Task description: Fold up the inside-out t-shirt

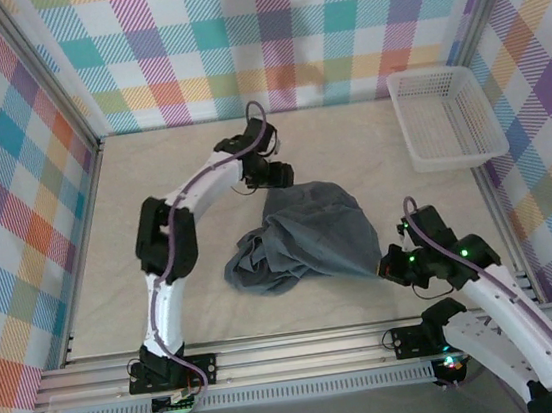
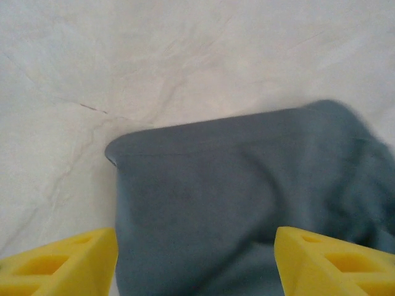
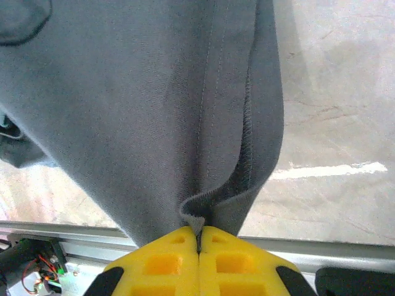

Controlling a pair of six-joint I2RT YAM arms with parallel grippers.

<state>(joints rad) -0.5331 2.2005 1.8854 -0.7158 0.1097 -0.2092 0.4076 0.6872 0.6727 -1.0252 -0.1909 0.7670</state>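
Presently the t-shirt (image 1: 305, 238) is lying bunched left of the basket (image 1: 457, 160), nearer the arms. The right gripper (image 3: 199, 231) is pinching its hem on the basket side; the left gripper (image 1: 271, 179) is hovering spread over the edge level with the basket's near rim.

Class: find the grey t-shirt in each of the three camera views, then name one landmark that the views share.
Top external: t-shirt bunched mid-table, between the two arms.
Left wrist: lower centre and right, running between the fingers of the open left gripper.
Right wrist: spread across top and centre, hem pinched by the shut right gripper.
Shared landmark: the cream table surface.
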